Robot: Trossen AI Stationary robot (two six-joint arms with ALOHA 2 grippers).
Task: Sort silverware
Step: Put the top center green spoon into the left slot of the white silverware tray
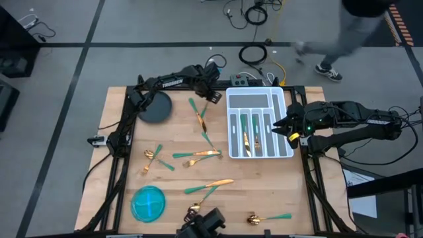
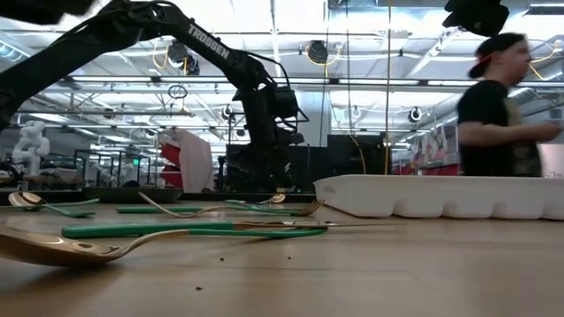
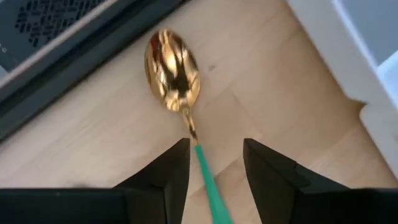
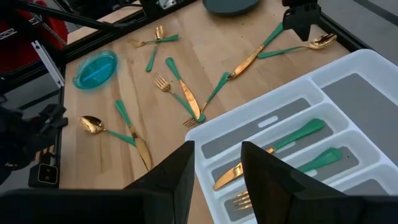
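A gold-headed spoon with a teal handle lies flat on the wood at the table's far middle, next to the white tray; it also shows in the right wrist view. My left gripper hangs over it, pointing down and open, one finger on each side of the handle. My right gripper waits open and holds nothing, above the tray's right side. More silverware lies scattered over the wood. A knife and a fork lie in tray compartments.
A round blue bowl sits at the near left and a dark grey disc at the far left. A knife lies close beside the left gripper. A person passes behind the table's far edge.
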